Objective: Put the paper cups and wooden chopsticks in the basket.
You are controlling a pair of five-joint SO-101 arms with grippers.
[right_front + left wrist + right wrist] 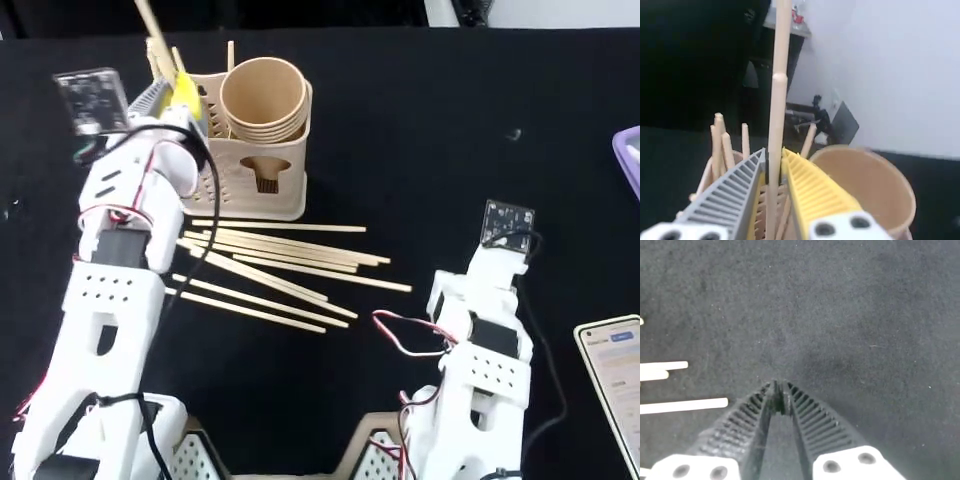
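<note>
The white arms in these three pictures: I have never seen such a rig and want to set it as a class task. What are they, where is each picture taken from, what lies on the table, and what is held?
These are two small robot arms, each ending in a two-fingered gripper. The high view looks down on the black table. The other two pictures come from a camera on each arm's wrist. The left gripper is shut on one wooden chopstick at the basket, which holds stacked paper cups and standing chopsticks. Loose chopsticks lie on the table beside the basket. The right gripper is shut on nothing.
</note>
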